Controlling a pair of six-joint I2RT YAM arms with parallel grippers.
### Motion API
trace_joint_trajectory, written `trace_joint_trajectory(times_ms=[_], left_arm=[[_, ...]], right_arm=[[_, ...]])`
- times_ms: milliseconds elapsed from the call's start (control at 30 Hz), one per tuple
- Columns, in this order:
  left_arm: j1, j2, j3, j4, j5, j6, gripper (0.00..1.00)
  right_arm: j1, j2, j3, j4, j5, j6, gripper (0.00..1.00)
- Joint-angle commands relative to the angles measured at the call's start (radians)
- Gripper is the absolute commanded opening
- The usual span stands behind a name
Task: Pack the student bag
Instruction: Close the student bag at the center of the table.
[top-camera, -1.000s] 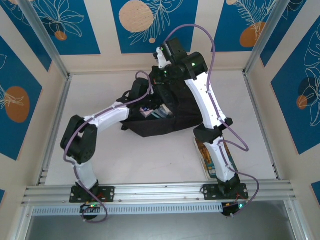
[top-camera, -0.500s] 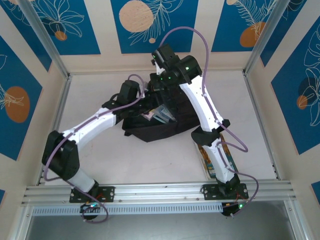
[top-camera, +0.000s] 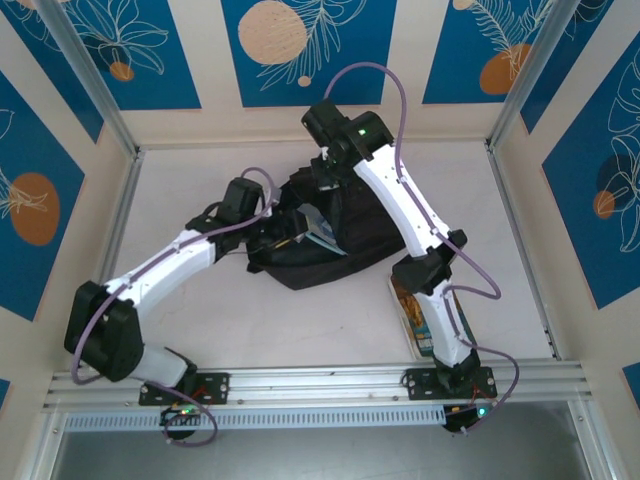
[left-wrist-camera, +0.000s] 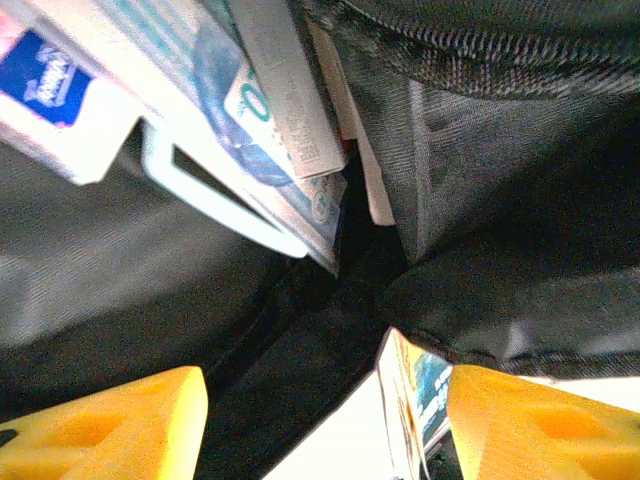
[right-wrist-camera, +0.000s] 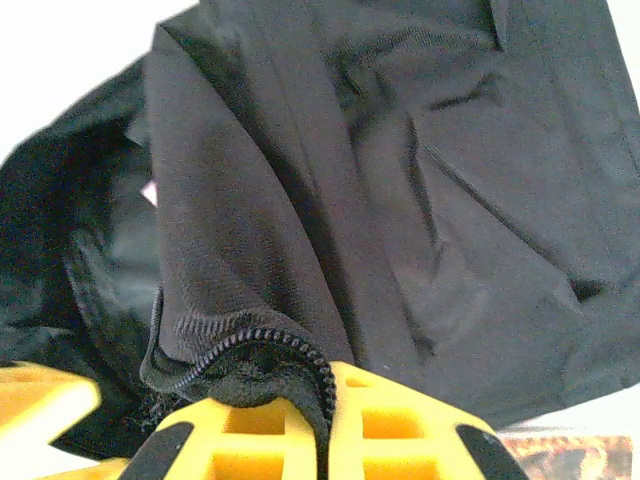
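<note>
Overhead, the left arm (top-camera: 170, 262) lies low, elbow folded near its base and forearm stretched into the mouth of the student bag (top-camera: 320, 262), which sits mid-tabletop (top-camera: 480, 220). The left jaws stand spread inside that opening. The right arm (top-camera: 400, 200) arches high, and the right jaws pinch the bag's zipper rim (right-wrist-camera: 285, 345). One bag, at least three books (left-wrist-camera: 215, 80) inside it, and one book (top-camera: 405, 310) on the tabletop.
</note>
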Motion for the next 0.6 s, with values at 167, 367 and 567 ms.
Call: trace_joint_trajectory(times_ms=[167, 367, 567], left_arm=[[0.093, -0.137, -0.054, -0.133, 0.038, 0.081, 0.64], [0.107, -0.180, -0.067, -0.162, 0.059, 0.111, 0.64], [0.107, -0.192, -0.080, -0.221, 0.034, 0.131, 0.63]], right_arm=[[-0.037, -0.293, -0.612, 0.108, -0.070, 0.048, 0.04], [-0.092, -0.494, -1.019, 0.551, -0.381, 0.012, 0.24], [-0.076, -0.503, -1.126, 0.782, -0.598, 0.009, 0.40]])
